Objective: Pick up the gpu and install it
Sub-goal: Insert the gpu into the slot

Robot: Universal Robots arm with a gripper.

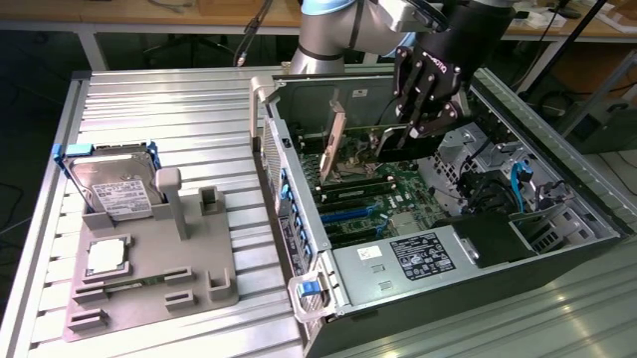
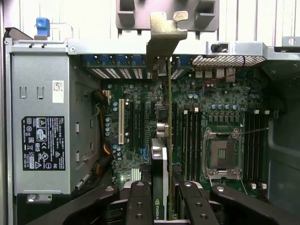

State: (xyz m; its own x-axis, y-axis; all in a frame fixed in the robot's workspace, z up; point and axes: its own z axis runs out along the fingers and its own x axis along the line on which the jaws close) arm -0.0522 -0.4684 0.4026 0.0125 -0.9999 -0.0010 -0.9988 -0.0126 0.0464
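place: robotics lab or workshop | evidence: silver-grey industrial robot arm (image 1: 318, 37); ribbed aluminium bench (image 1: 159, 97); opened metal desktop computer case (image 1: 309, 97); grey plastic parts fixture (image 1: 204, 246)

A ribbed metal table (image 1: 149, 97) stands before wooden workbenches (image 1: 119, 11).

In the exterior view, a holder (image 1: 149, 298) lies at 9 o'clock on the worktop (image 1: 169, 97) and an open case (image 1: 568, 268) at 3. In the holder, a hard drive (image 1: 119, 190) stands at 12, with a CPU (image 1: 107, 256) flat just at 6 of it. Inside the case, the power supply (image 1: 418, 257) sits at 6 and the motherboard (image 1: 388, 198) at 12 of it. The gpu (image 1: 383, 145) stands on edge over the motherboard, between the fingers of the claw (image 1: 423, 134).
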